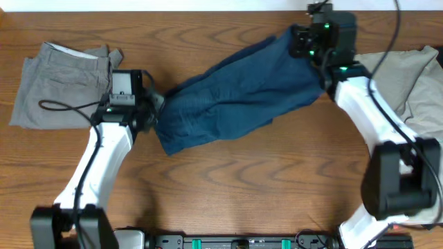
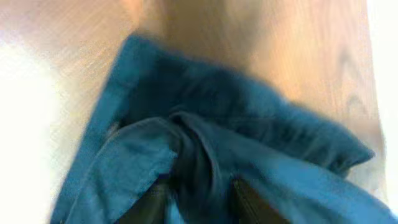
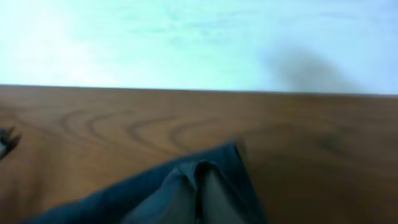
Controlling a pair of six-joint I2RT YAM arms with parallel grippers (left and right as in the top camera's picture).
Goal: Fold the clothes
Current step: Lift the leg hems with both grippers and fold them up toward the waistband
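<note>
Across the middle of the desk lies the navy pair, stretched out diagonally and rumpled, no fold in it yet. Its lower-left end is being let go by the left claw, and the right claw pinches the upper-right end. Left of it the grey pair looks folded already. Right of it the beige ones sit in a heap, so maybe a third done.
</note>
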